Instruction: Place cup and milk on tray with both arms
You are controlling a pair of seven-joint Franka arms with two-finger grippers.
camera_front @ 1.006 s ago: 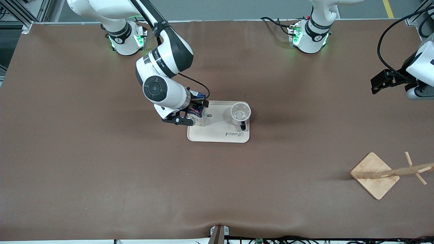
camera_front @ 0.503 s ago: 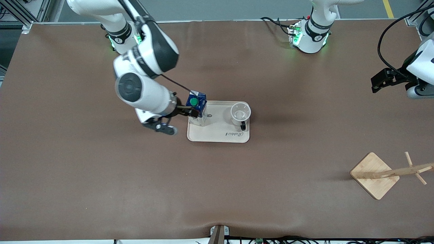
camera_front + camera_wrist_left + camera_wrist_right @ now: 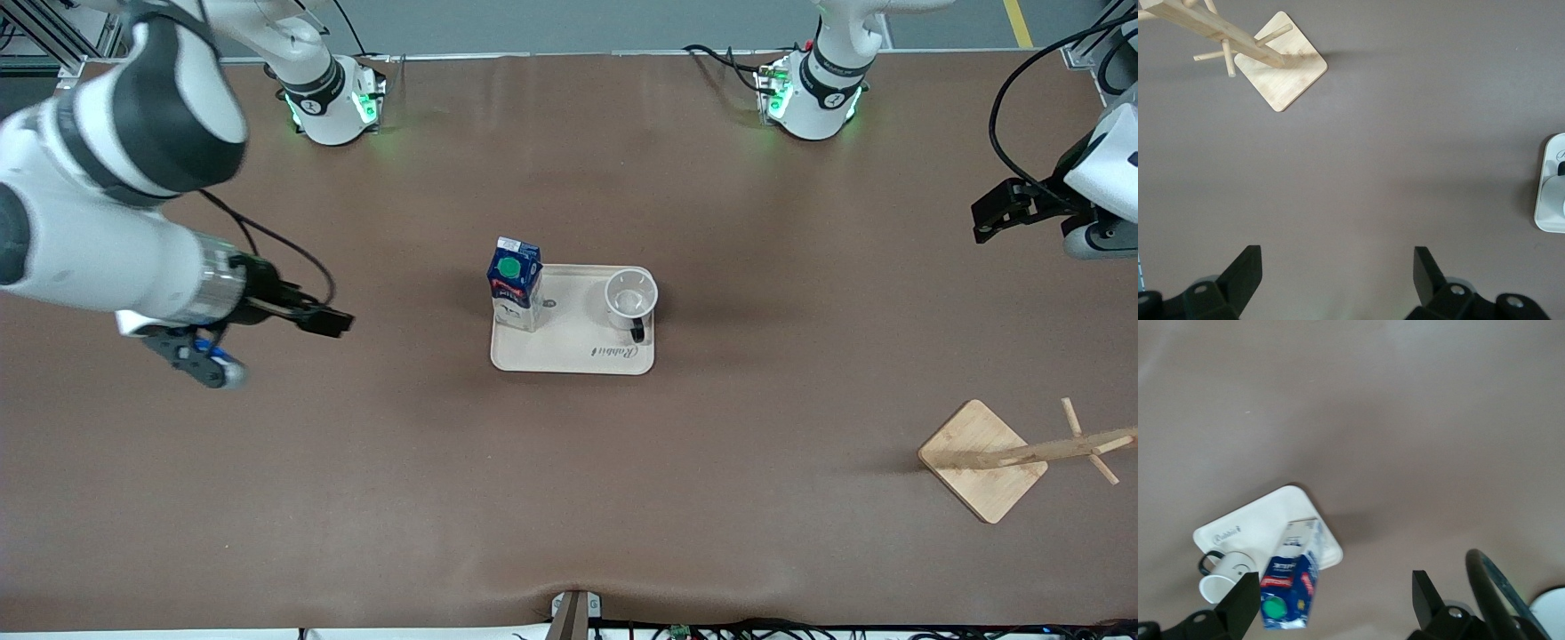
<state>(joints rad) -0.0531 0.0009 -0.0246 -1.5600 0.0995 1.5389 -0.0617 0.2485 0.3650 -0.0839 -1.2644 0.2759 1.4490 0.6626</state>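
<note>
The milk [image 3: 514, 281] stands upright on the tray [image 3: 569, 352], at the tray's end toward the right arm. The cup [image 3: 631, 298] stands upright on the tray's other end, its handle toward the front camera. My right gripper [image 3: 327, 321] is open and empty, up over bare table well off the tray toward the right arm's end. The right wrist view shows its gripper [image 3: 1333, 603] open, with the milk [image 3: 1290, 587], cup [image 3: 1225, 577] and tray [image 3: 1258, 520] below. My left gripper [image 3: 982, 224] waits open over the table's left-arm end; it also shows open in its wrist view [image 3: 1336, 273].
A wooden mug stand [image 3: 982, 458] with pegs sits near the left arm's end, nearer the front camera; it also shows in the left wrist view [image 3: 1281, 70]. The tray's edge [image 3: 1550, 193] shows there too. The table is covered in brown cloth.
My right gripper let go of the milk and pulled away toward the right arm's end of the table. The milk stays upright on the tray. The left arm has not moved.
</note>
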